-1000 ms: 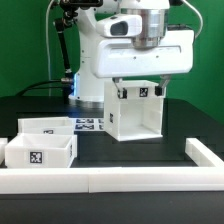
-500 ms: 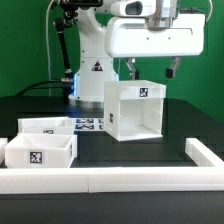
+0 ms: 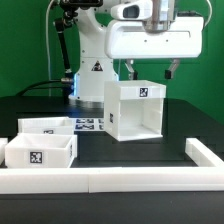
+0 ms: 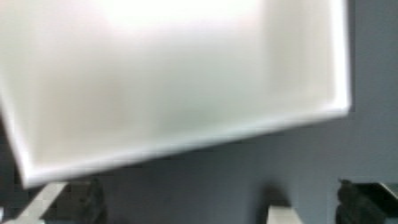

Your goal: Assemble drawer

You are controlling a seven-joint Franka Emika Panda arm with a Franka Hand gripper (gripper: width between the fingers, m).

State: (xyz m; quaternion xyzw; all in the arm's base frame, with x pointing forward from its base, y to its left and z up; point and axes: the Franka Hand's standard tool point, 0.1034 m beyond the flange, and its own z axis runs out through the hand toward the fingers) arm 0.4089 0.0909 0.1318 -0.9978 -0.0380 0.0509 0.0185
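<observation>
marker board [image 3: 88, 124], white border rail [image 3: 130, 178], black table [image 3: 186, 124]

Exterior view faces the housing [image 3: 135, 110] frontally; wrist view looks close down onto it.

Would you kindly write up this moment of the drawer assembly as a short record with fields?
hand: open, above the housing, holding nothing
housing: upright on the black table, open front towards the camera, no tray inside
rear tray: on the table at the exterior view's left, outside the housing
front tray: in front of the rear tray, tag facing the camera
marker board: flat between the trays and the housing
border rail: along the near table edge
</observation>
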